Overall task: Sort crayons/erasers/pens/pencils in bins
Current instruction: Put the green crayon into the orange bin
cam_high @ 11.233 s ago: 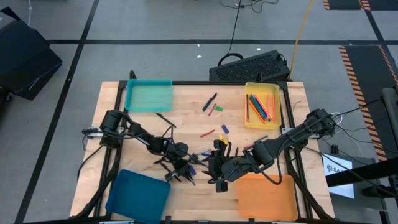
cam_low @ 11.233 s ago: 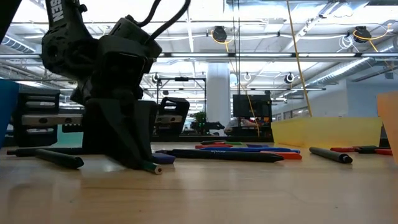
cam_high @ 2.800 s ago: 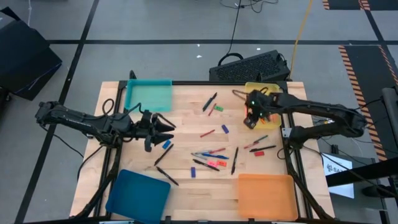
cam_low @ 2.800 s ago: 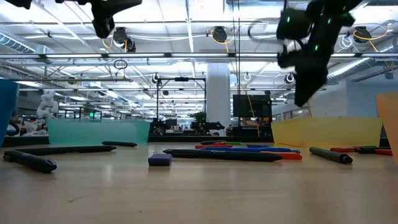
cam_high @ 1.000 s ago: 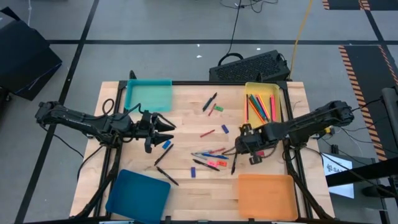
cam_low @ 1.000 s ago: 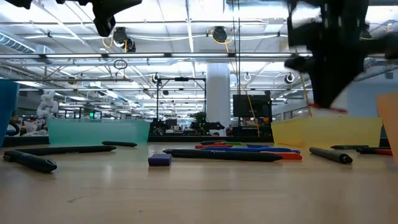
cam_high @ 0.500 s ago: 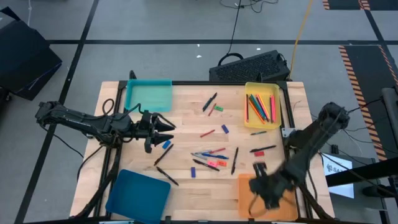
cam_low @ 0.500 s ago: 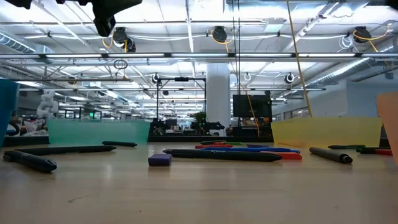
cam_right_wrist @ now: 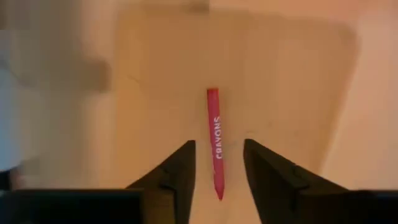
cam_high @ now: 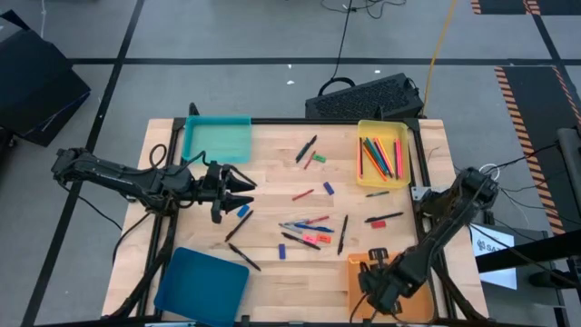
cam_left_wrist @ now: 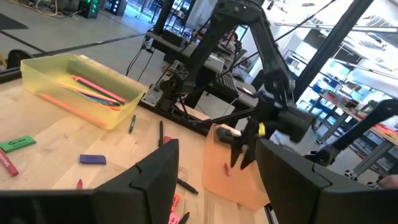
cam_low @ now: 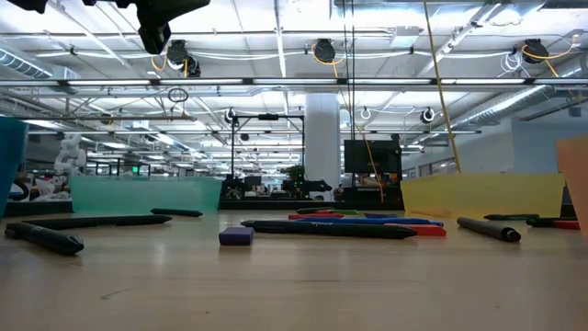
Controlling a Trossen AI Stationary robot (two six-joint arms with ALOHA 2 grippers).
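My right gripper [cam_high: 377,286] hangs open over the orange bin [cam_high: 419,304] at the near right. A red crayon [cam_right_wrist: 215,140] with white lettering shows below the gap between its fingers, touching neither; whether it lies on the bin's floor I cannot tell. The left wrist view shows that crayon [cam_left_wrist: 226,168] as a small red stick under the right gripper [cam_left_wrist: 241,152]. My left gripper [cam_high: 247,187] waits open above the table's left middle, over nothing. Pens, crayons and erasers [cam_high: 309,232] lie loose on the table's middle.
The yellow bin [cam_high: 383,154] at the far right holds several pencils. The teal bin [cam_high: 218,139] stands at the far left and the dark blue bin [cam_high: 201,283] at the near left. A blue eraser [cam_high: 243,211] and black pens [cam_high: 241,250] lie near my left gripper.
My right gripper has swung from the loose sticks at the table's right middle toward the near edge and now hangs over the orange bin. A red crayon now shows under it in that bin.
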